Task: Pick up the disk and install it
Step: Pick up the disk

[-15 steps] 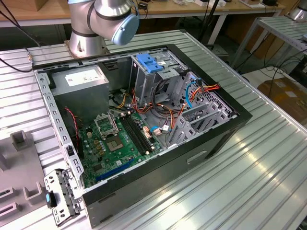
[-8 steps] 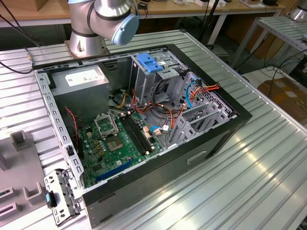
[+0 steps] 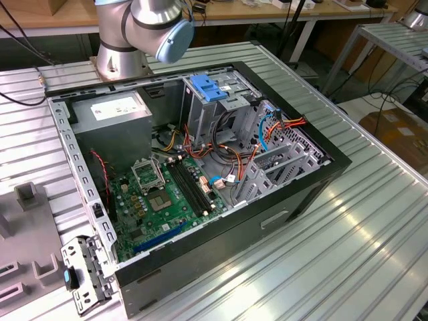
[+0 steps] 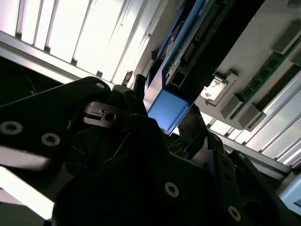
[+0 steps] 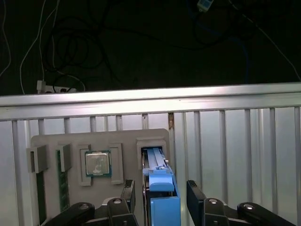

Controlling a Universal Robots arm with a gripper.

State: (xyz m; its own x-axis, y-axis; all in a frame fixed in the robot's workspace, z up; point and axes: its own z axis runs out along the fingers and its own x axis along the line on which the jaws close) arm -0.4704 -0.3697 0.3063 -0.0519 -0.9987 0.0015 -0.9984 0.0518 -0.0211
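Ribbed aluminium table [image 5: 225, 141], dark floor and loose cables past its edge. The disk [image 5: 159, 174] stands on edge in a slot of a grey fixture tray [image 5: 127, 136], blue carrier rail facing up. Its lower part sits inside the slot and its label face is hidden.

Gripper [image 5: 162, 184] points down at the tray and straddles the disk. Fingers [image 5: 130, 190] are spread, one on each side of the blue rail, with a thin gap at each in the first wrist view. In the second wrist view the gripper [image 4: 167, 101] body is dark and blocks much of the disk [image 4: 188, 52]; contact is hard to judge there.

Same tray holds a CPU chip [image 5: 98, 164] and a RAM stick [image 5: 61, 183] in pockets beside the disk.

Exterior view: arm base [image 3: 124, 40] is bolted at the table's far side and the arm is cut off above its blue-capped joint [image 3: 175, 37]. An open computer case [image 3: 314, 174] lies in front with the motherboard [image 3: 164, 200] exposed.
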